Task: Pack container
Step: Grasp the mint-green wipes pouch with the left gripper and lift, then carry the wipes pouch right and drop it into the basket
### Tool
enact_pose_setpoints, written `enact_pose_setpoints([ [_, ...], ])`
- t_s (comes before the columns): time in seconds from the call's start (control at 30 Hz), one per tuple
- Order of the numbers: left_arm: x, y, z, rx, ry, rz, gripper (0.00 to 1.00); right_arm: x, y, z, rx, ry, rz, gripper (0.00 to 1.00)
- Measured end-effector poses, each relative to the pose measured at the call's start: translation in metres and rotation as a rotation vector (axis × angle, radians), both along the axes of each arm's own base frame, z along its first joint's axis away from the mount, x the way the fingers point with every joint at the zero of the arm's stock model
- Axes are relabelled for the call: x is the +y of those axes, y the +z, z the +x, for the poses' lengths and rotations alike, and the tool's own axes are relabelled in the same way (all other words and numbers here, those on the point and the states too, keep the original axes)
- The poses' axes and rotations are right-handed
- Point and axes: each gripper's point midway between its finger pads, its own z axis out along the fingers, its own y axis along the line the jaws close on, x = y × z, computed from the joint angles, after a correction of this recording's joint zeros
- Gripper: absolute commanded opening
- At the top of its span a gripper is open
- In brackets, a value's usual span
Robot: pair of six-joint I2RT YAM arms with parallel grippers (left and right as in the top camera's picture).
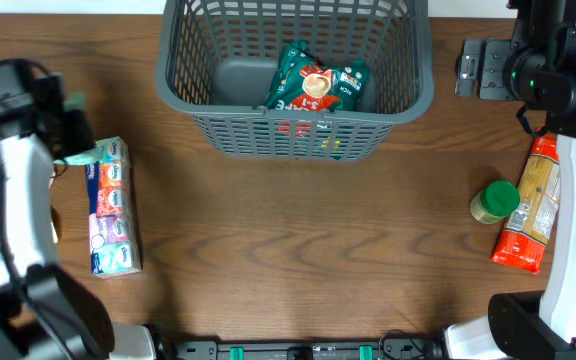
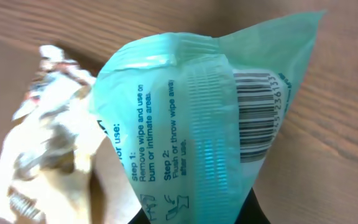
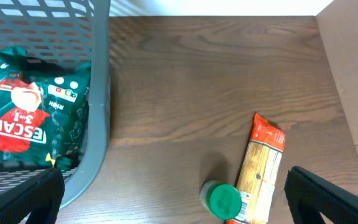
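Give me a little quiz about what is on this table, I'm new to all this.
1. True or false: the basket is empty.
2. What does the left tool grip? A) a cup B) a teal wipes packet C) a spoon
3. Name the two things lying together at the right of the overhead view.
Key: 1, false: a green coffee bag lies in it. 2, B. 3, the green-lidded jar and the orange packet.
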Motion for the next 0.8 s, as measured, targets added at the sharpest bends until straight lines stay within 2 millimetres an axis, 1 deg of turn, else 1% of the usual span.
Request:
enact_pose_setpoints([
  [0.03, -0.001, 0.010, -0.002, -0.023, 0.006, 0.006, 0.06, 0.000, 0.000, 0.000, 0.000, 0.001, 0.000, 0.99],
  [0.1, -0.010, 0.033, -0.006, -0.075, -0.002, 0.017, 0.06, 0.000, 0.000, 0.000, -0.001, 0.001, 0.000, 0.99],
  [0.17, -0.026, 0.057, -0.011, -0.120, -0.034, 0.029, 0.06, 0.000, 0.000, 0.000, -0.002, 0.001, 0.000, 0.99],
  [0.23, -0.045, 0.086, -0.011, -0.179, -0.085, 0.045, 0.06, 0.000, 0.000, 0.001, -0.003, 0.002, -0.001, 0.99],
  [0.3, -0.069, 0.120, -0.008, -0.256, -0.157, 0.067, 0.06, 0.000, 0.001, 0.001, -0.003, 0.004, -0.002, 0.99],
  [0.37, -0.101, 0.159, -0.002, -0.343, -0.271, 0.102, 0.06, 0.000, 0.001, 0.001, -0.002, 0.005, -0.003, 0.99],
  [0.4, -0.114, 0.175, 0.000, -0.381, -0.322, 0.119, 0.06, 0.000, 0.001, 0.001, -0.002, 0.006, -0.004, 0.99],
  [0.47, -0.147, 0.211, 0.003, -0.466, -0.457, 0.165, 0.06, 0.000, 0.001, 0.001, -0.002, 0.008, -0.006, 0.99],
  [0.5, -0.162, 0.221, 0.003, -0.494, -0.513, 0.178, 0.06, 0.000, 0.001, 0.001, -0.001, 0.009, -0.007, 0.99],
  [0.57, -0.191, 0.248, 0.006, -0.574, -0.641, 0.235, 0.06, 0.000, 0.000, 0.000, 0.000, 0.012, -0.010, 0.99],
  [0.63, -0.210, 0.267, 0.013, -0.642, -0.720, 0.286, 0.06, 0.000, 0.000, 0.000, 0.002, 0.017, -0.014, 0.99],
  [0.7, -0.228, 0.276, 0.026, -0.687, -0.797, 0.342, 0.06, 0.000, 0.000, 0.000, 0.004, 0.022, -0.018, 0.99],
  [0.73, -0.234, 0.274, 0.032, -0.691, -0.824, 0.361, 0.06, 0.000, 0.000, 0.000, 0.004, 0.024, -0.020, 0.99],
  [0.8, -0.250, 0.261, 0.051, -0.678, -0.900, 0.408, 0.05, 0.000, 0.000, 0.000, 0.007, 0.028, -0.024, 0.99],
])
